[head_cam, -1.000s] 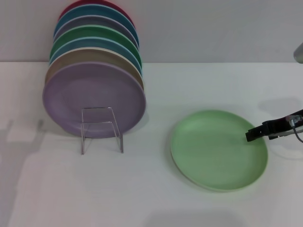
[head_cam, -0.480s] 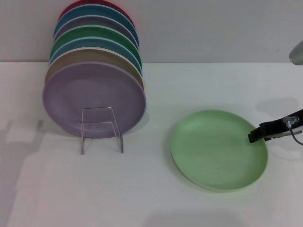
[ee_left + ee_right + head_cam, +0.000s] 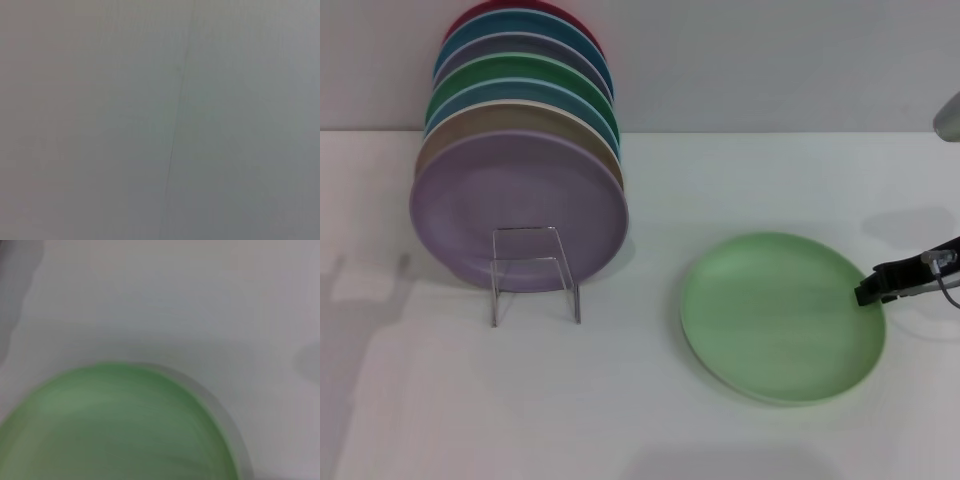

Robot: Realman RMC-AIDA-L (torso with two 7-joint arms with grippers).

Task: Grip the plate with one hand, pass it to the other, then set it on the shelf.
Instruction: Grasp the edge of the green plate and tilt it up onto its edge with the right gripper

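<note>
Right gripper point(image 3: 872, 291) drawn back outward to the mint-green plate's point(image 3: 782, 316) right rim; finger state cannot be told. Plate flat on table, ungrasped; grasp pending.

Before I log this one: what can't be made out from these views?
- Left gripper: in no view; the left wrist view shows only a blank grey surface.
- Right gripper: head view cuts it off at the frame edge by the plate; contact with the rim is unclear.
- Right wrist view: none of its own fingers, only blurred plate.
- Shelf: the lavender plate hides all but the upper rims of the plates behind it.
</note>
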